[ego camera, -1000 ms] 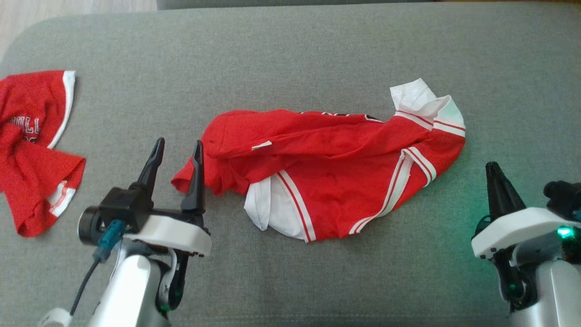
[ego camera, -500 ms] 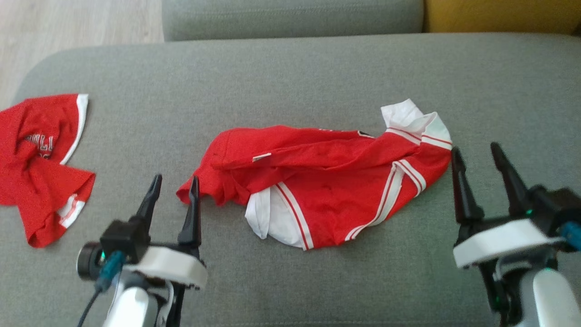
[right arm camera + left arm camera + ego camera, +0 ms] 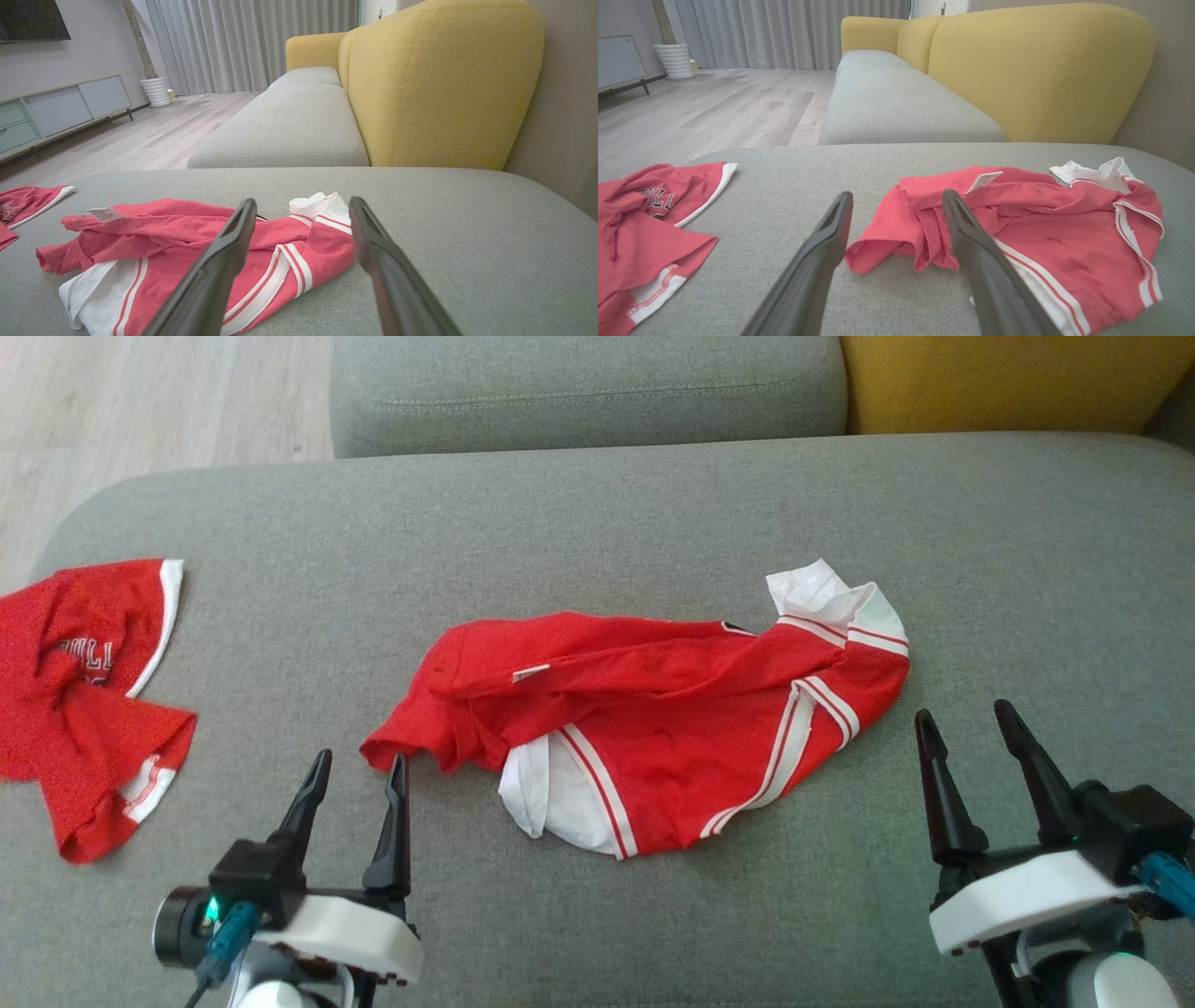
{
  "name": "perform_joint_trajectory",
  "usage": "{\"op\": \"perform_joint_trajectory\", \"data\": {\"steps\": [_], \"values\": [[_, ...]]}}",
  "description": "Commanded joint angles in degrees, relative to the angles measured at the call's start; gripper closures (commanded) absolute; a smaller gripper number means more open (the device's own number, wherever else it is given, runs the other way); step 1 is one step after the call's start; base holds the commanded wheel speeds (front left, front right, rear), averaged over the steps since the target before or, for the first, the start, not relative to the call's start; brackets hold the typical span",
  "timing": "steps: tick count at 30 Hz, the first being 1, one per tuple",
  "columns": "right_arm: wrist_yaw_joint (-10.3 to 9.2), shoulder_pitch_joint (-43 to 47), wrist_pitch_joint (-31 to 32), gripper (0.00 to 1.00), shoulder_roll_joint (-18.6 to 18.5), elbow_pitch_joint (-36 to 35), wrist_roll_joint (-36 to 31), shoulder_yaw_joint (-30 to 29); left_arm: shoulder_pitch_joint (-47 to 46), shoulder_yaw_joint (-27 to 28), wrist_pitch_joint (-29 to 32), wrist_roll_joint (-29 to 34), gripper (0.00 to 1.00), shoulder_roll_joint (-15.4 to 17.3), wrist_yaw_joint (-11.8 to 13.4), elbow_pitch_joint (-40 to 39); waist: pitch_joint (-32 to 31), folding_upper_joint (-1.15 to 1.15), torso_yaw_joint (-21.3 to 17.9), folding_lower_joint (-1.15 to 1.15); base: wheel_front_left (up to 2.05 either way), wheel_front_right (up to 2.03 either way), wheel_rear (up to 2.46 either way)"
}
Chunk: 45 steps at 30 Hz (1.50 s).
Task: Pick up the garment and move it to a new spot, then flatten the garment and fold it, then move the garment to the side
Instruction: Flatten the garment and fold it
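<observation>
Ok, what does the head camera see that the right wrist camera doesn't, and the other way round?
Head camera's extras: the left gripper, open, near the red striped garment's left end. Right wrist camera's extras: grey curtains, a white ribbed planter and a low cabinet by the far wall. Both have the striped garment crumpled on the grey cushion, the open right gripper beside its white-cuffed end, the yellow sofa back and the other red garment.

Red garment [image 3: 653, 728] crumpled on a grey cushion [image 3: 597, 523].
It lies mid-frame. The left gripper [image 3: 361, 758], lower left, and the right gripper [image 3: 963, 712], lower right, have fingers spread apart. Another red cloth [image 3: 84, 709] lies at the left edge.
</observation>
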Motion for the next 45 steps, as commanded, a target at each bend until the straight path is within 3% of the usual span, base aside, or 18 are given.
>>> {"op": "perform_joint_trajectory", "data": {"steps": [1,22,41,42,43,44,45], "values": [[-0.05,-1.76,-0.10,0.00,-0.30,-2.22,0.41,1.13,-1.84,1.79,0.11,0.61,0.00,1.03,0.63,-2.35,0.07,0.00,-0.01,0.00,0.00,0.00,0.00],[-0.05,-5.68,-0.02,0.00,-0.30,1.33,0.94,-0.27,-3.87,1.02,0.46,0.38,0.00,1.63,1.12,-3.57,2.40,0.00,0.70,0.00,0.00,0.00,0.00],[-0.05,-36.54,10.30,0.00,-3.13,38.44,-4.43,-0.91,-13.14,-1.17,-1.49,0.39,0.00,-0.71,-1.21,0.23,12.47,0.00,3.82,0.00,0.00,0.00,0.00],[-0.05,-37.08,10.54,0.37,-3.12,39.42,-4.47,-1.38,-13.35,-1.16,-1.55,0.40,0.00,-0.81,-1.25,0.43,12.51,0.00,3.90,0.00,0.00,0.00,0.00],[-0.05,-37.47,10.60,0.65,-3.10,40.07,-4.57,-1.59,-13.53,-1.11,-1.60,0.41,0.00,-0.87,-1.27,0.58,12.56,0.00,3.92,0.00,0.00,0.00,0.00],[-0.05,-37.74,10.07,0.99,-3.05,40.32,-4.61,-1.97,-13.67,-1.04,-1.64,0.42,0.00,-0.93,-1.29,0.70,12.57,0.00,3.91,0.00,0.00,0.00,0.00],[-0.05,-37.76,9.67,1.00,-3.00,40.55,-4.72,-2.41,-13.76,-0.96,-1.68,0.42,0.00,-0.98,-1.30,0.81,12.54,0.00,3.88,0.00,0.00,0.00,0.00]]}}
